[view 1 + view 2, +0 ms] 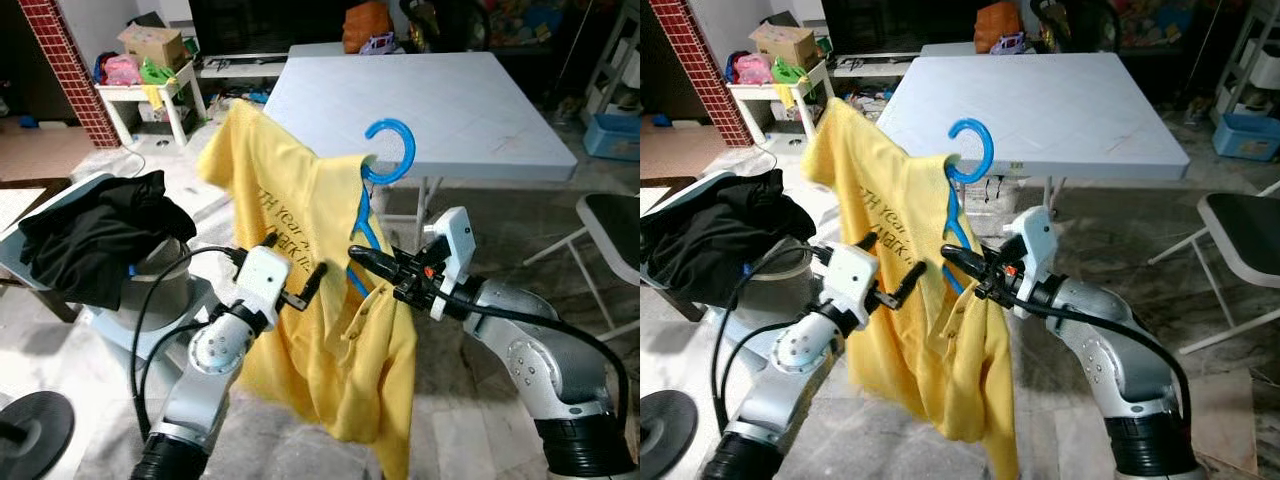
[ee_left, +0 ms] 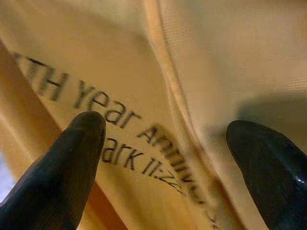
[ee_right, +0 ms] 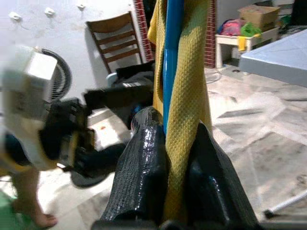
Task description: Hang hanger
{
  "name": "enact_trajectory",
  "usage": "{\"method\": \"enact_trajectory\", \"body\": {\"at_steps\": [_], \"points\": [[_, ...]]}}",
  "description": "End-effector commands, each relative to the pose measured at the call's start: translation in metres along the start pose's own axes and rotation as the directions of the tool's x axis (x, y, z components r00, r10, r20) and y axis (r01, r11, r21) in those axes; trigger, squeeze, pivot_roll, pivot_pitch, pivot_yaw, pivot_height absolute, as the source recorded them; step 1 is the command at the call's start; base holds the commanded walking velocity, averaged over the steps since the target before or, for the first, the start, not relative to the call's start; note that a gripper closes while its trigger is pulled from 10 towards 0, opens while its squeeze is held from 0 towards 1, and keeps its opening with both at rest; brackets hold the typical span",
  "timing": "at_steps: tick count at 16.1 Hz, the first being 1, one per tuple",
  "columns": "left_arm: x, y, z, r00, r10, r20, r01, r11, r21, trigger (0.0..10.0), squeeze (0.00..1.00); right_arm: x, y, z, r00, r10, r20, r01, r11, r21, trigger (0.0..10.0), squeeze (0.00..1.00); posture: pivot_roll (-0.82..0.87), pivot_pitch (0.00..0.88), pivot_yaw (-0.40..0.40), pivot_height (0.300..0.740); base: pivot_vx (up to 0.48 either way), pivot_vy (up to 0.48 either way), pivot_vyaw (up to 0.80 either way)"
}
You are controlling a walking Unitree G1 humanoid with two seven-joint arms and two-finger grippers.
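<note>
Looming beyond both pincers, the pale square folding table [image 1: 440, 100] shows a smooth flat top, well apart from the grippers. Off past the left pincer's outer side, a rumpled black garment [image 1: 95, 235] lies heaped on a grey seat. Right between the two arms hangs the yellow shirt [image 1: 330, 330], a soft, knitted-looking cloth with dark printed lettering, draped in long folds over the blue hanger [image 1: 385, 160], whose smooth plastic hook curls up above the right pincer. A dark folding chair [image 1: 610, 240] stands out beyond the right arm.

Now the right gripper [image 1: 362, 258]: its two ribbed black fingers [image 3: 144, 167] are squeezed narrow on the hanger's blue bar, with a fold of yellow fabric caught in the same pinch. The left gripper [image 1: 310, 285] sits just beside the shirt, pointing into it; its rounded, glossy fingers [image 2: 67, 163] stand wide apart, the lettered cloth spread between and ahead of them, nothing clamped.
</note>
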State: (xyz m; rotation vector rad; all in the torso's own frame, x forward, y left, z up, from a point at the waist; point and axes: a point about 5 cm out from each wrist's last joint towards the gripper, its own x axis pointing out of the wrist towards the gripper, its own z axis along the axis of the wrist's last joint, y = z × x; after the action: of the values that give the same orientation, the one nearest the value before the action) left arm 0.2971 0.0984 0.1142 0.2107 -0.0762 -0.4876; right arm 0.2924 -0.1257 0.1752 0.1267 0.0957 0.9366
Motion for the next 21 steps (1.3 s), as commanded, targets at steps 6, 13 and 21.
{"method": "enact_trajectory", "body": {"at_steps": [6,13,21], "points": [[0.008,-0.002,-0.002,0.999,-0.024,0.026,0.025,0.999,-0.036,0.0,0.0,-0.011,0.03,0.039,0.968,0.239,0.076,-0.241,0.97,0.015,10.0,0.0,-0.03,0.0,0.052,0.74,0.0,0.0,0.0],[0.01,0.001,0.0,0.998,-0.02,0.058,0.022,0.999,-0.037,0.0,0.0,-0.017,0.033,0.031,0.962,0.275,0.007,-0.275,0.961,0.033,10.0,0.0,-0.03,0.0,0.051,0.74,0.0,0.0,0.0],[0.011,0.001,-0.001,0.997,-0.02,0.073,0.024,0.998,-0.059,0.0,0.0,-0.023,0.037,0.02,0.95,0.302,-0.079,-0.302,0.953,0.008,10.0,0.0,-0.04,0.0,0.051,0.74,0.0,0.0,0.0]]}}
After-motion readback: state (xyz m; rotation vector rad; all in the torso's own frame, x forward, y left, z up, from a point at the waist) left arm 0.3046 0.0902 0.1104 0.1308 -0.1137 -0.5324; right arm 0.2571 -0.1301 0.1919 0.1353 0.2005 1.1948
